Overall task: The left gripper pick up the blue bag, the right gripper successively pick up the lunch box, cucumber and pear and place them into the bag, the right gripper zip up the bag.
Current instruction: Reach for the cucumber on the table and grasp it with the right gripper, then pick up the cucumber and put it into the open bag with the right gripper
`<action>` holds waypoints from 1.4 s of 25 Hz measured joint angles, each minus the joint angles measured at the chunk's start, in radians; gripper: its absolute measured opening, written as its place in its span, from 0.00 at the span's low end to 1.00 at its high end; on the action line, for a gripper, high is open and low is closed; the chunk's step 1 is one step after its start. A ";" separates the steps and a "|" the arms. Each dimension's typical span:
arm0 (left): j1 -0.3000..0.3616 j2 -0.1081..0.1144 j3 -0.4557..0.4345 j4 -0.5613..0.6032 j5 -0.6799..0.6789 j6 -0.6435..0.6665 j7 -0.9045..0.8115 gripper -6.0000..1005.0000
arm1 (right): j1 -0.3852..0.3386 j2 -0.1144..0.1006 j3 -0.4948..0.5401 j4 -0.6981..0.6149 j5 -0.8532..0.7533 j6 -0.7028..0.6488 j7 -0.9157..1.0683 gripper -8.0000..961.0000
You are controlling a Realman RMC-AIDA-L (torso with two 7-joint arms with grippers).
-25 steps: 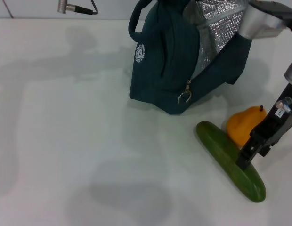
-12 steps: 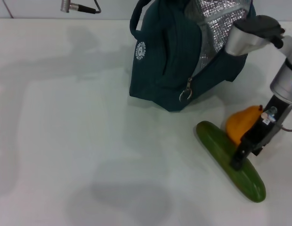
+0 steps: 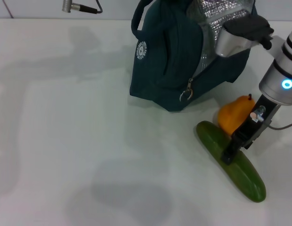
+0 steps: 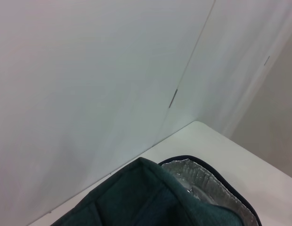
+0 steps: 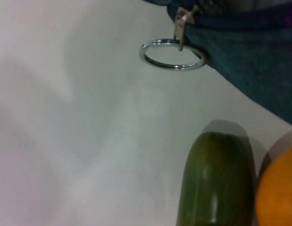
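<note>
Head view shows the blue bag point(image 3: 183, 56) standing at about 12 o'clock on the white desk point(image 3: 66, 141), its top open and the silver foil lining point(image 3: 216, 16) showing. The right end effector point(image 3: 229, 155) is low at about 4 o'clock, its black fingers reaching down onto the middle of the cucumber point(image 3: 231, 161); whether they are spread or pinching it I cannot tell. The pear point(image 3: 233, 118) lies just beside the cucumber, on the bag side. No lunch box is visible on the desk. The left end effector is out of sight; its wrist camera looks down over the bag's rim point(image 4: 207, 186).

Right wrist view has the cucumber's rounded end point(image 5: 216, 179) near the bag's metal ring zipper pull point(image 5: 173, 55). To do this pick well, the fingers should straddle the cucumber near its middle so it lifts level, without nudging the pear, then carry it well above the bag's rim.
</note>
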 joint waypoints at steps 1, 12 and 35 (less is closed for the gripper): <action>-0.001 0.000 0.000 0.000 0.000 0.000 0.000 0.04 | 0.001 0.000 -0.013 0.006 0.012 0.007 -0.001 0.80; -0.001 0.000 0.000 0.000 -0.003 -0.002 0.000 0.04 | 0.010 0.000 -0.071 0.012 0.049 0.032 -0.001 0.79; -0.007 -0.011 -0.004 0.000 -0.003 -0.002 0.000 0.04 | 0.013 0.000 -0.104 0.030 0.049 0.039 -0.001 0.62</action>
